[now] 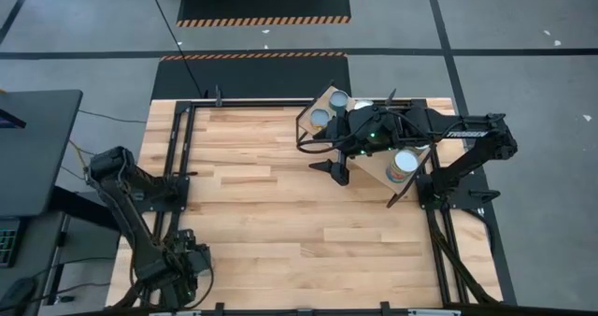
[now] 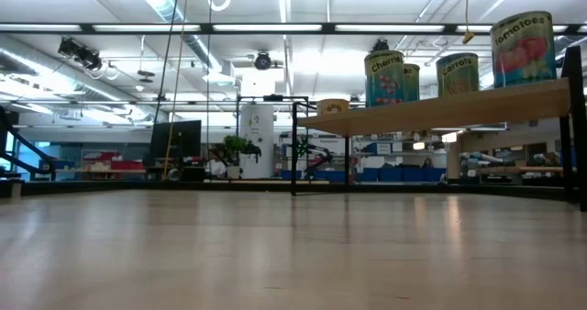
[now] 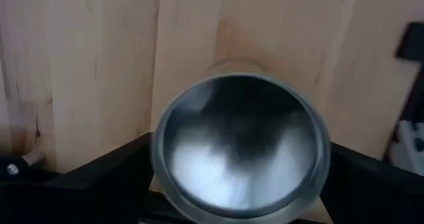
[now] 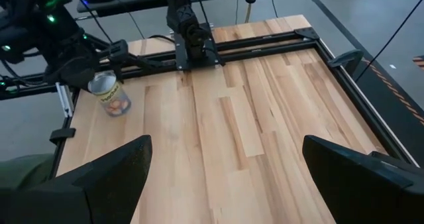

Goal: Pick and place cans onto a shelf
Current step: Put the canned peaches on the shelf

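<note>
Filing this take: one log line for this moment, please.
left gripper open around can on table | right gripper open, empty, at shelf edge | other cans on shelf

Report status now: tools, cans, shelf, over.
Left tool around a can, fingers wide. Right tool open, empty, above table beside shelf. Several cans on shelf. Nothing blocking.

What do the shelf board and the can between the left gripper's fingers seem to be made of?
Shelf: a board of light wood, matt, with pale grain along its edge, on thin black legs, probably metal. Can: likely tin-plated steel; its round top is shiny silver and reflects light. The left gripper stands open around it.
</note>
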Controlling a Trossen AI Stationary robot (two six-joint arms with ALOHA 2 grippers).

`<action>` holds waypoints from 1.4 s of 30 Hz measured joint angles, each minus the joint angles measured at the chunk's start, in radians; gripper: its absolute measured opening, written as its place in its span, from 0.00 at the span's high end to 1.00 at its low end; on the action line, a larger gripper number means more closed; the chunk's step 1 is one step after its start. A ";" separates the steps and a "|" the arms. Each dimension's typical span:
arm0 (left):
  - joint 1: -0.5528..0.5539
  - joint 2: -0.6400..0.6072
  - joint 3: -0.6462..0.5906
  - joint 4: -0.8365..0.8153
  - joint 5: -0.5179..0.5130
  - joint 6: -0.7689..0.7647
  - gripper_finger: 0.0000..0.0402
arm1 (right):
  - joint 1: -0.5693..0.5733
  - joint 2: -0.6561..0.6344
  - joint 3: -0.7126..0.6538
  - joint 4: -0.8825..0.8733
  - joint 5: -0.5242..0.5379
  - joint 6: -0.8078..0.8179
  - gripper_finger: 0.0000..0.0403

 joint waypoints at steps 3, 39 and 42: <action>0.011 0.024 0.000 0.001 0.027 0.000 0.10 | 0.011 0.000 0.000 0.000 0.000 0.000 0.01; 0.800 0.189 0.139 0.425 -0.041 0.996 0.20 | 0.447 0.005 -0.422 0.149 0.030 0.385 0.01; 0.796 0.203 0.140 0.458 -0.024 1.018 0.14 | 0.454 0.005 -0.469 0.244 0.028 0.367 0.01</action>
